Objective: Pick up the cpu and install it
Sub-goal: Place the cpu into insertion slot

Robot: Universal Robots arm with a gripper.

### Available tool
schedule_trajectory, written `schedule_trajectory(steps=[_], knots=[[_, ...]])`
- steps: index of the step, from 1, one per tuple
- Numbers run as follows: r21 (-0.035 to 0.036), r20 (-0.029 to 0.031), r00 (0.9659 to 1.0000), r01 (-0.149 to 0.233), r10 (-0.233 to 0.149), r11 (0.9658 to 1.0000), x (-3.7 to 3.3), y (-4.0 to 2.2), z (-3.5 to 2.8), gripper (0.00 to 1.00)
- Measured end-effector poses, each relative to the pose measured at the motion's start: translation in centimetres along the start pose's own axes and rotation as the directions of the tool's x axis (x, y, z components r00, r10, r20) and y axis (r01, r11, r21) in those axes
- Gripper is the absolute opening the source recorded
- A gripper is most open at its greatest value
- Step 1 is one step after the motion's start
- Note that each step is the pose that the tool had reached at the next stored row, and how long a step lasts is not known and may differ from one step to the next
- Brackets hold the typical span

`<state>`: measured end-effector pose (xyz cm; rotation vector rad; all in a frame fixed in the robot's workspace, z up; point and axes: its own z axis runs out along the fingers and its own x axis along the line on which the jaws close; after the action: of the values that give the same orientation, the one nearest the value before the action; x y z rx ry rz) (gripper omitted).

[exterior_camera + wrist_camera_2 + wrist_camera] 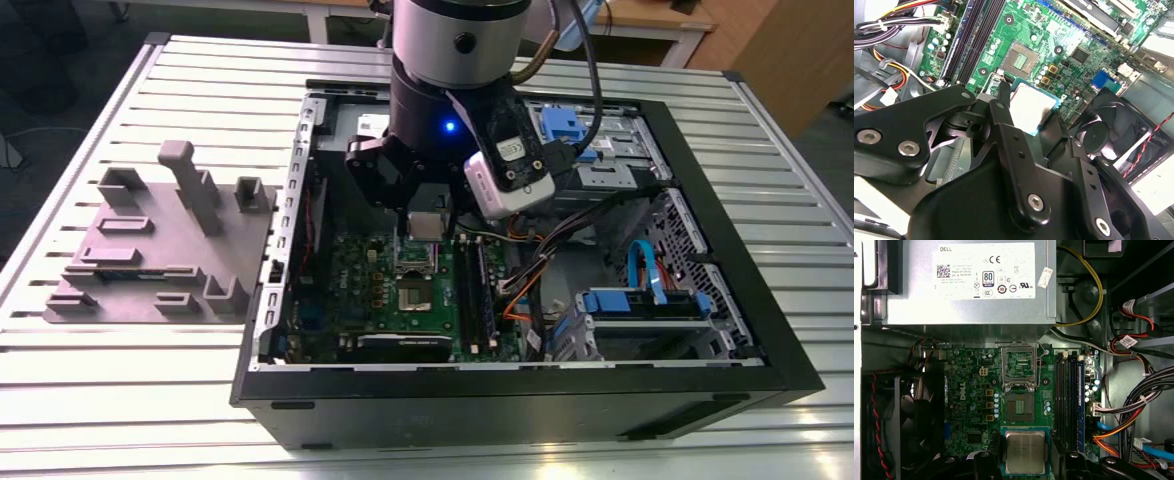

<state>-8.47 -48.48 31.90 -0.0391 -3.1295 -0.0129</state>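
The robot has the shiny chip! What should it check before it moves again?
1. Grip: ok. The gripper is shut on the cpu, fingers on two opposite sides.
2. Socket empty: ok. Nothing sits in the socket on the green motherboard.
3. Socket frame open: ok. It stands flipped up toward the power supply.
4. Cables off the socket: ok. They lie beyond the memory slots.
5. Cpu square over the socket: cannot tell.

cpu (1025, 452): silver-grey metal top, brushed, dull sheen.
motherboard (969, 390): green board beneath the cpu, glossy.
gripper (1025, 460): matt black flanking the cpu, probably metal.
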Motion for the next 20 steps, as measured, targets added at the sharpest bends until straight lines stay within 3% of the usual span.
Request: schedule_trajectory(steps=[3, 12, 20], knots=[[0.0000, -0.0001, 1.0000, 0.000, 0.000, 1.0000, -0.03, 0.00, 0.31, 0.47], [-0.0001, 0.0000, 1.0000, 0.000, 0.000, 1.0000, -0.04, 0.00, 0.33, 0.47], [-0.0006, -0.0008, 1.0000, 0.000, 0.000, 1.0000, -0.39, 0.14, 0.73, 0.47]])
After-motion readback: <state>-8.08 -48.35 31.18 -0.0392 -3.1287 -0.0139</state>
